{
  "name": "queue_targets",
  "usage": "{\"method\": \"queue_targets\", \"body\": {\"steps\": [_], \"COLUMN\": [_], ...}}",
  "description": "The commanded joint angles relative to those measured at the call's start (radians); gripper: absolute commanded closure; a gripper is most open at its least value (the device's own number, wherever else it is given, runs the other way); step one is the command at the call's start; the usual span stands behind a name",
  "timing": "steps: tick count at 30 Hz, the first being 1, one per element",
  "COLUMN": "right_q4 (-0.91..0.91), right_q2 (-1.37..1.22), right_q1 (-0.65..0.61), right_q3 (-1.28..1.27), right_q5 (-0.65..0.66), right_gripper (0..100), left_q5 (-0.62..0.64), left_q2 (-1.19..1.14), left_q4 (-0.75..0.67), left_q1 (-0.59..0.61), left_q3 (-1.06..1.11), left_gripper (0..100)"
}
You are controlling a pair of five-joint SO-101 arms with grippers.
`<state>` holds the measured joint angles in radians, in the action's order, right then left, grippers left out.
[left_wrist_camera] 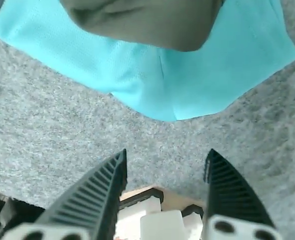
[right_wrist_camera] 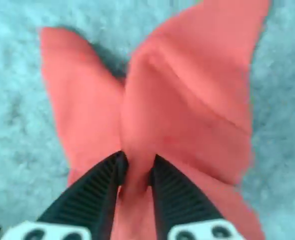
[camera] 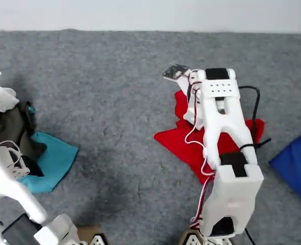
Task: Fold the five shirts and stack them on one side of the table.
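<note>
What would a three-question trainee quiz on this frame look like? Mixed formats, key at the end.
1. True or false: the right hand is shut on the red shirt.
2. The left hand is: A) open and empty, B) shut on cloth, C) shut on nothing.
3. Fill in: the dark shirt lies on top of the ___ shirt.
Key: 1 true; 2 A; 3 teal, meaning the teal shirt.
</note>
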<state>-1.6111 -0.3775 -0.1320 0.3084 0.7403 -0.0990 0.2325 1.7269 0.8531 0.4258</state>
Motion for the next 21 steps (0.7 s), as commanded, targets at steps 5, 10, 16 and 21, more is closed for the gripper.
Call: {"method": "queue_targets", "body": {"steps": [5,10,16,21], "right_q4": [-0.186,-0.185,-0.182,-0.182], "right_q2": [0.271,0.433,0.616,0.725], "right_q1": [-0.255,-0.453,-0.634,-0.568], "right_q3": [0.170,0.172,0.178,0.238], "right_q5": [-0.011,-0.012,-0.123,-0.167], "right_gripper": [98.9,99.0,99.0,99.0], "left_q5": [-0.009,-0.009,0.040,0.071], "left_q2": [0.172,0.347,0.400,0.373], "left_q4": [0.031,0.028,0.028,0.028], "left_q1": [-0.186,-0.339,-0.362,-0.362], "left_q3": [-0.008,-0.008,-0.002,-0.002], "left_gripper": [82,84,84,84]}}
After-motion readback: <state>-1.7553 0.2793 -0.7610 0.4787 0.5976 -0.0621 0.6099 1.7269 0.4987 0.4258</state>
